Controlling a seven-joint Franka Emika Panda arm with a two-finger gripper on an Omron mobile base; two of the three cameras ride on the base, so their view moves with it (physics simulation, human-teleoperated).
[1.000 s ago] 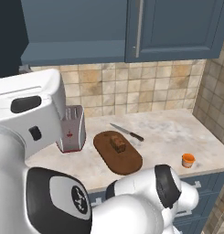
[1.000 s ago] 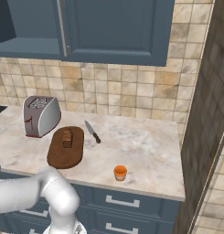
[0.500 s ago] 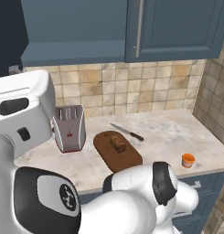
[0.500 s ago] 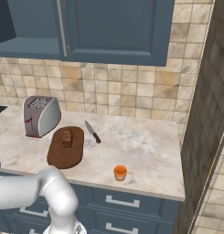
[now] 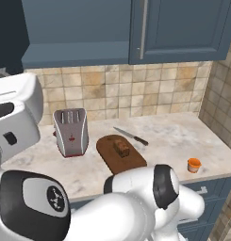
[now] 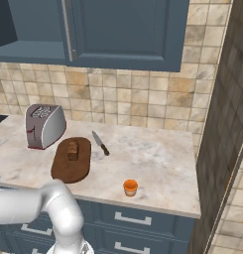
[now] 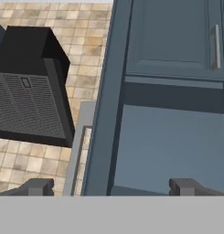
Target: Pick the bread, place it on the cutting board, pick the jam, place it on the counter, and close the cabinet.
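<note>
The gripper (image 7: pixel 111 187) stands wide with nothing between its dark fingertips (image 7: pixel 38 186), raised up by the cabinet (image 7: pixel 177 41). From the hand view it looks into the open cabinet, with a slim silver handle (image 7: pixel 217 45) on the closed door panel and a black range hood (image 7: pixel 31 91) off to the side of the cabinet. In the base views the white arm (image 5: pixel 136 207) bends in the foreground, below the front edge of the counter (image 6: pixel 157 158).

Taking the toaster (image 6: pixel 43 125) as the mark: the cutting board (image 6: pixel 71 161) lies just beside it on the counter, and the bread (image 6: pixel 73 149) sits on the board's end nearer the wall. A knife (image 6: pixel 100 143) lies past the board, away from the toaster. The jam (image 6: pixel 130 187) stands upright well apart from the toaster, near the counter's front edge.
</note>
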